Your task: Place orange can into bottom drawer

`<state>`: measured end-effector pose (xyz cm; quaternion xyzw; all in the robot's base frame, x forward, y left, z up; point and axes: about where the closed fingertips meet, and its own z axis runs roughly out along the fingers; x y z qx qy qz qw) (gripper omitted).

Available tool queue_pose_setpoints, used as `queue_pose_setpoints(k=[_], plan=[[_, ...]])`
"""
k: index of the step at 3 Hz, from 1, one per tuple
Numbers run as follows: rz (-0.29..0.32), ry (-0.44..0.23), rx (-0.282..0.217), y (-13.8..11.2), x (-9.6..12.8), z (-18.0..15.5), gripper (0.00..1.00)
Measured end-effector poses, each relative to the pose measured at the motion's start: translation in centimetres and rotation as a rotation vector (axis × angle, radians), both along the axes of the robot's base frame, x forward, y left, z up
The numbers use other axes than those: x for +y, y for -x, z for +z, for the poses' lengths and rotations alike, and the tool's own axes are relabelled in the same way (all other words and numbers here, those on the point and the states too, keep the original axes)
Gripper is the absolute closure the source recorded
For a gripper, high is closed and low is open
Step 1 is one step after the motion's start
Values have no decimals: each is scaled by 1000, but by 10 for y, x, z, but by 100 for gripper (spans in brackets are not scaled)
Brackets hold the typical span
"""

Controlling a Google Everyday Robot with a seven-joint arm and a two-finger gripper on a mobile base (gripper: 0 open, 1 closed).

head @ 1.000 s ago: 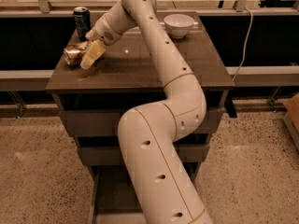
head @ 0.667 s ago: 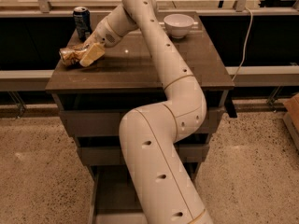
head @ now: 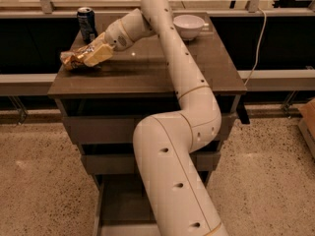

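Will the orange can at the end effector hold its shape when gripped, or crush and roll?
The orange can looks dented and wrinkled, so it is probably light and may crush under a firm squeeze. It appears to lie on its side on the cabinet top, so a nudge could roll it. The end effector is right at the can.

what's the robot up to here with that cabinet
The robot's arm reaches across the cabinet top, its gripper at the crumpled orange can lying near the left edge, in front of an upright blue can. The bottom drawer is pulled open below, and the can is not in it yet.
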<state>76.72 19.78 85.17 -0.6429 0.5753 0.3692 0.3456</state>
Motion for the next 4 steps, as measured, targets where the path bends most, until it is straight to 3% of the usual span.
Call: queue_pose_setpoints(k=[1,2,3,4], plan=[[-39,-44,11,-1,-38,21,100],[-135,-38,19,-5,-92,46,100],[-320,-20,23,-13,-179,78,100],[-450,39,-28,-18,-238,96,100]])
